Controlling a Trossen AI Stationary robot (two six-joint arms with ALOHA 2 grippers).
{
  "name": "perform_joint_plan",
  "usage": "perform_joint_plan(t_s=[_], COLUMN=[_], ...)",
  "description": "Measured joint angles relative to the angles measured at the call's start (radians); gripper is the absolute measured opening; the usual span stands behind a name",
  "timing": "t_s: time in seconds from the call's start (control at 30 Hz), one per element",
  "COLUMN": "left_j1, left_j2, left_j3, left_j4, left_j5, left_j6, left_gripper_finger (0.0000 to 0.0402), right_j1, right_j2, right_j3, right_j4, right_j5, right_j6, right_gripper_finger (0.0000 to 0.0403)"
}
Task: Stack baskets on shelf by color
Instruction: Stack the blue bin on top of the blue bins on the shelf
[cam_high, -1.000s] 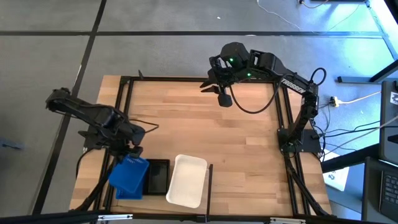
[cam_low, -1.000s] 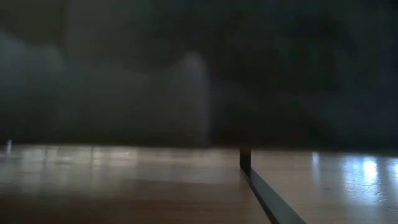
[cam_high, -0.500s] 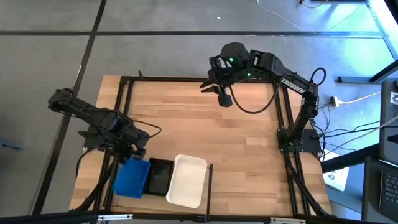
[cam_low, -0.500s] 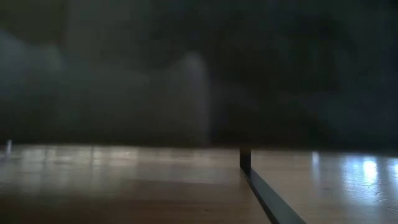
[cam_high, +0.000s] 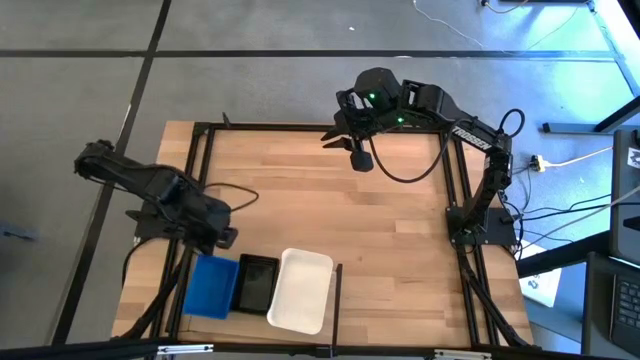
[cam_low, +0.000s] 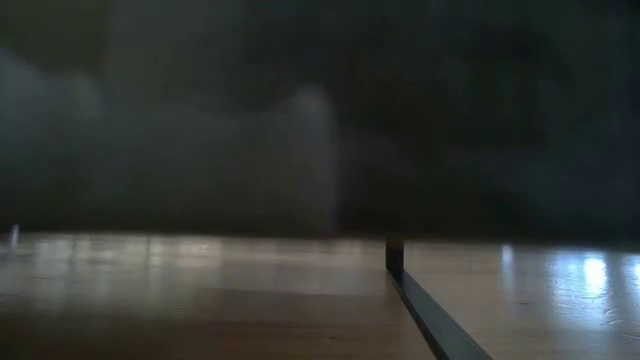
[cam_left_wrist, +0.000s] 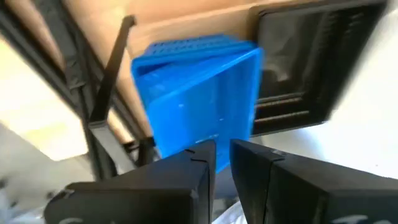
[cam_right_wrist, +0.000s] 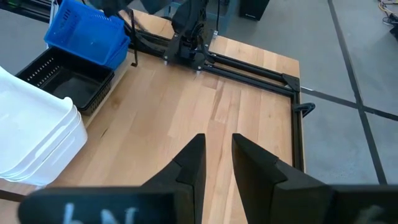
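Shelf (cam_high: 340, 215): light wooden plank board framed by thin black rails, taking up most of the table top.
Blue baskets (cam_high: 211, 286): stack at the near left corner of the shelf; in the left wrist view (cam_left_wrist: 199, 93) the uppermost one sits tilted over another blue basket beneath it.
Black baskets (cam_high: 256, 284): slotted, just right of the blue stack and touching or nearly touching it; also in the right wrist view (cam_right_wrist: 65, 78).
White baskets (cam_high: 300, 290): larger, smooth, rounded corners, just right of the black ones at the near edge; seen stacked in the right wrist view (cam_right_wrist: 34, 140).
Left gripper (cam_high: 222, 238): above the far edge of the blue stack; jaws slightly parted, nothing between them, blue basket lying just beyond the tips in the left wrist view (cam_left_wrist: 222, 163).
Right gripper (cam_high: 352, 148): at the far edge of the shelf, well apart from all baskets; jaws parted and grasping nothing, bare planks beyond them (cam_right_wrist: 217, 158).
Low view: dark and blurred; only plank surface and a black rail (cam_low: 425, 305) can be made out.
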Motion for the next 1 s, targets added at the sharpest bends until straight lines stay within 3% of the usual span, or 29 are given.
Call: perform_joint_plan(t_s=[0.33,1.0], left_j1=[-0.063,-0.071], left_j2=[-0.002,0.001], left_j3=[-0.038,-0.159], left_j4=[-0.01,0.001], left_j5=[0.056,0.053], left_j6=[-0.008,-0.026], left_gripper_finger=[0.0036,0.0035], right_j1=[0.0,0.0], right_j2=[0.0,0.0], right_j3=[0.0,0.0], right_j4=[0.0,0.0], right_j5=[0.0,0.0], right_j6=[0.002,0.005], right_gripper_finger=[0.0077,0.0077])
